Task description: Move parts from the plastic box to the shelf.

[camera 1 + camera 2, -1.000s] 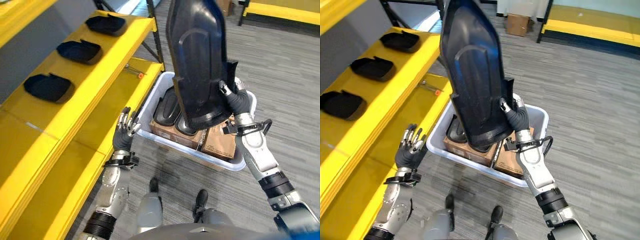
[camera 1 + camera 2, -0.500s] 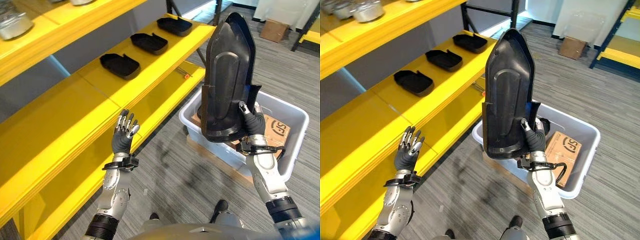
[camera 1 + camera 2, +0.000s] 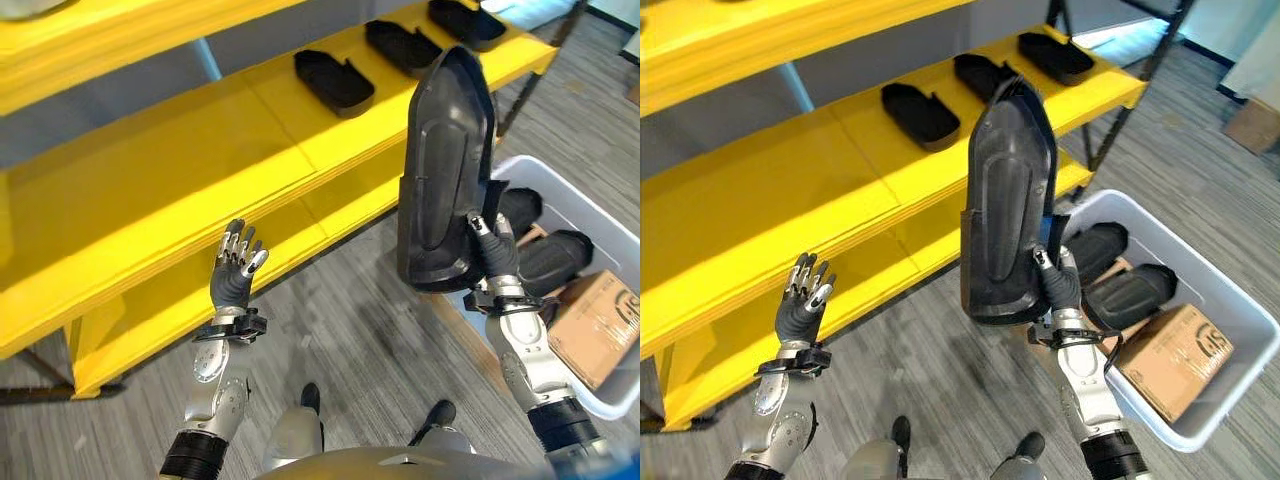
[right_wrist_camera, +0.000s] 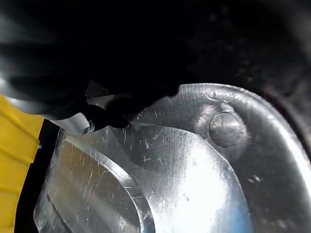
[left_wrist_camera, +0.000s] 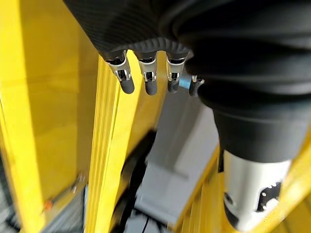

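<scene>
You are standing in a workshop or warehouse stockroom: a yellow industrial shelf [image 3: 150,190] on dark steel uprights runs along your left with black moulded parts [image 3: 333,78] laid in a row, and a grey plastic box [image 3: 1230,395] of parts and cartons sits on grey ribbed carpet floor [image 3: 940,370] at your right.

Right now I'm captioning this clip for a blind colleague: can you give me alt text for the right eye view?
The robot's right hand holds a large black plastic part upright in front of a yellow shelf where three similar parts already lie. Its left hand is raised, open and empty. A grey plastic box on the floor holds more black parts and a cardboard box.
</scene>
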Motion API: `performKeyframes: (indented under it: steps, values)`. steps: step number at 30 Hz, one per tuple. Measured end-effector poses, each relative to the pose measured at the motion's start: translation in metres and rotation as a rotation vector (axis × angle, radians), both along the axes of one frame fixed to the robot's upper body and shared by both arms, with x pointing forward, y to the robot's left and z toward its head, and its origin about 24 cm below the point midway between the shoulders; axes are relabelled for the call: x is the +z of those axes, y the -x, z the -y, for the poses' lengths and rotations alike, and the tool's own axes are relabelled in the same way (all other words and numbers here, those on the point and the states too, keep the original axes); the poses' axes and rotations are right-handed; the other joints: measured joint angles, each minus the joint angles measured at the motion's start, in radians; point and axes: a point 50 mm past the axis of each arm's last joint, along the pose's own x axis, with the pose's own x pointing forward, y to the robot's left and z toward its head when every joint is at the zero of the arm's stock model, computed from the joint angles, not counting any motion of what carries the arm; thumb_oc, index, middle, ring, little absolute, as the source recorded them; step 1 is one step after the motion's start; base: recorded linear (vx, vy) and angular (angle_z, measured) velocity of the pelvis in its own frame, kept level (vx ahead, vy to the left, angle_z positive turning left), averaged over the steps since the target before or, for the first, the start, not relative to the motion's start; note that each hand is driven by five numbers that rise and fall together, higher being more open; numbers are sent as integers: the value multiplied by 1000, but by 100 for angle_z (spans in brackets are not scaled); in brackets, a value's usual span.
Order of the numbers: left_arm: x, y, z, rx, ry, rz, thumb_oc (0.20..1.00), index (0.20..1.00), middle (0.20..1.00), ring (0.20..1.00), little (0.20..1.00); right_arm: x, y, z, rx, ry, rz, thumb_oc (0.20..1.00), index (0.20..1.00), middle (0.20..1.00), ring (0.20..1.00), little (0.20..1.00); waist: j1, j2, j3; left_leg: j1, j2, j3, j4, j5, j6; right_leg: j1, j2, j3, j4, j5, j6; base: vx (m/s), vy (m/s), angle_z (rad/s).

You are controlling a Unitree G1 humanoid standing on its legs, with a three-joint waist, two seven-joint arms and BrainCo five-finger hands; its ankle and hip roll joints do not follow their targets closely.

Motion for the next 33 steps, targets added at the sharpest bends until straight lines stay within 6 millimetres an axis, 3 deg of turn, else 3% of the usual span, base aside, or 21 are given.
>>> performKeyframes:
  steps: [2, 3, 4, 5, 6, 7, 9, 10, 11, 13, 16, 17, 18, 21, 25, 30, 33]
  values:
    - [2, 0, -5, 23, -17, 3, 1000, 1000, 1000, 1000, 1000, -5, 0, -6, 16, -61, -23, 200, 200, 200, 200, 200, -10, -13, 3, -14, -39, -4, 17, -11, 27, 5, -37, 30, 7, 29, -23, 68, 240, 43]
    - [3, -2, -6, 30, -24, 4, 1000, 1000, 1000, 1000, 1000, -7, 1, -7, 34, -76, -38, 200, 200, 200, 200, 200, -28, -9, 4, -27, -64, -13, 30, -27, 61, -28, -66, 148, 67, 58, -56, 66, 174, 52]
    - [4, -4, -6, 30, -33, 9, 1000, 1000, 1000, 1000, 1000, -11, 3, -5, 43, -66, -58, 200, 200, 200, 200, 200, -42, -3, 6, -23, -72, -31, 29, -10, 73, -104, -86, 316, 182, 78, -55, 56, 93, 39]
    - [7, -5, -7, 26, -49, 18, 1000, 1000, 1000, 1000, 1000, -18, 9, -4, 40, -74, -87, 200, 200, 200, 200, 200, -47, -4, 2, -4, -71, -48, 5, 2, 87, -157, -33, 443, 228, 3, -10, 56, 94, 21]
    - [9, -7, -10, 24, -68, 25, 1000, 1000, 1000, 1000, 1000, -22, 12, -4, 48, -70, -107, 200, 200, 200, 200, 200, -56, -2, 4, 12, -65, -64, -31, 14, 102, -188, 44, 503, 232, -54, -5, 85, 30, 45]
    - [12, -7, -17, 33, -93, 31, 1000, 1000, 1000, 1000, 1000, -26, 15, -6, 72, -61, -123, 200, 200, 200, 200, 200, -100, -1, 15, 37, -61, -85, -86, 52, 113, -220, 185, 602, 203, -108, -13, 110, -53, 35]
    - [12, -7, -17, 36, -92, 29, 1000, 1000, 1000, 1000, 1000, -26, 15, -6, 80, -58, -122, 200, 200, 200, 200, 200, -102, -5, 18, 50, -81, -95, -106, 42, 120, -265, 201, 582, 157, -102, -7, 132, -74, 19]
    - [12, -8, -15, 36, -83, 31, 1000, 1000, 1000, 1000, 1000, -25, 13, -6, 85, -53, -119, 200, 200, 200, 200, 200, -118, 4, 31, 57, -77, -108, -105, 50, 119, -267, 225, 608, 117, -96, 2, 122, -84, 51]
    - [11, -10, -12, 31, -71, 30, 1000, 1000, 1000, 1000, 1000, -26, 13, -5, 84, -52, -121, 200, 200, 200, 200, 200, -142, 36, 51, 68, -77, -152, -109, 53, 116, -262, 241, 627, 57, -81, 17, 125, -84, 59]
    - [10, -16, -6, 24, -53, 32, 1000, 1000, 1000, 1000, 1000, -25, 12, -4, 88, -42, -124, 200, 200, 200, 200, 200, -150, 57, 80, 98, -77, -165, -114, 47, 107, -280, 260, 701, 12, -46, 18, 89, -89, 65]
    - [7, -13, -3, 10, -53, 22, 1000, 1000, 1000, 1000, 1000, -28, 14, -4, 107, -47, -140, 200, 200, 200, 200, 200, -155, 21, 75, 152, -110, -199, -135, 36, 90, -254, 233, 686, -23, 11, 15, 125, -243, 84]
    - [6, -13, -1, 12, -44, 19, 1000, 1000, 1000, 1000, 1000, -31, 14, -1, 98, -45, -155, 200, 200, 200, 200, 200, -160, 7, 67, 170, -111, -229, -146, 28, 77, -206, 232, 689, -19, 29, 37, 137, -295, 90]
    - [6, -12, 0, 13, -34, 22, 1000, 1000, 1000, 1000, 1000, -28, 10, -1, 105, -35, -145, 200, 200, 200, 200, 200, -132, 3, 63, 173, -89, -242, -147, 11, 51, -172, 253, 690, -61, 0, 21, 99, -224, 52]
    - [-1, -4, 0, 16, -24, -5, 1000, 1000, 1000, 1000, 1000, -13, -1, -1, 123, -29, -92, 200, 200, 200, 200, 200, -130, 20, 64, 168, -21, -221, -130, 10, 9, -142, 313, 645, -85, -4, -32, 75, -235, 13]
    - [3, -2, 3, 13, -7, 16, 1000, 1000, 1000, 1000, 1000, -9, -2, 12, 78, -34, -70, 200, 200, 200, 200, 200, -133, 32, 56, 220, 61, -208, -171, 14, -3, -79, 385, 597, -121, -20, -72, 53, -195, 17]
    - [3, -3, 6, 8, 11, 21, 1000, 1000, 1000, 1000, 1000, -8, -2, 17, 75, -7, -72, 200, 200, 200, 200, 200, -120, 45, 50, 214, 94, -216, -182, 21, -17, -79, 411, 568, -121, -24, -89, 24, -198, 15]
    - [4, -6, 12, 3, 47, 32, 1000, 1000, 1000, 1000, 1000, -4, -6, 13, 102, 9, -61, 200, 200, 200, 200, 200, -114, 61, 42, 189, 116, -256, -180, 21, -38, -82, 424, 523, -109, -43, -98, -15, -223, 45]
